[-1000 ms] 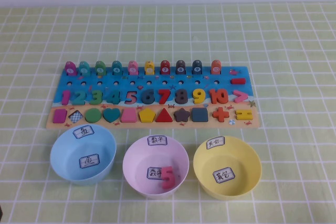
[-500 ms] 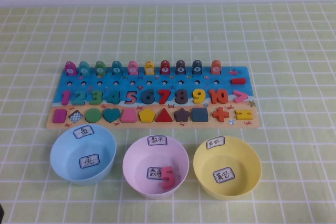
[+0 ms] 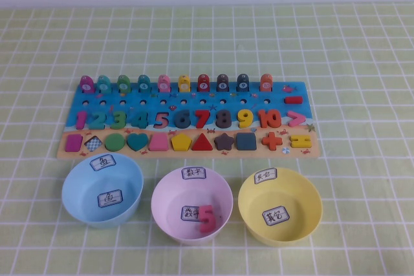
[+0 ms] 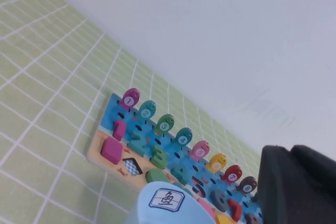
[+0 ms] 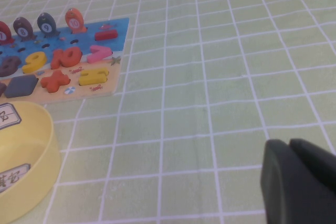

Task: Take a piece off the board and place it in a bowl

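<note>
The teal numeral "2" point(image 3: 97, 119) sits in its slot on the blue board point(image 3: 278, 99), second from the left in the numeral row. It also shows in the left wrist view point(image 4: 137, 142). The pale pink-lilac bowl point(image 3: 167, 206) stands in front of the board, in the middle of three bowls, with a pink-red "5" point(image 3: 207, 218) inside. Neither gripper shows in the high view. My left gripper point(image 4: 290, 151) is shut and empty, back near the light blue bowl. My right gripper point(image 5: 289, 143) is shut and empty, over the cloth to the right of the yellow bowl.
A light blue bowl point(image 3: 102, 189) stands left of the pink one and a yellow bowl point(image 3: 279, 206) stands right of it. A green checked cloth point(image 3: 362, 63) covers the table. A pale wall runs along the far edge.
A dark bit of the left arm at the bottom left corner of the high view has slipped out of sight. Board, pieces and bowls have not moved.
</note>
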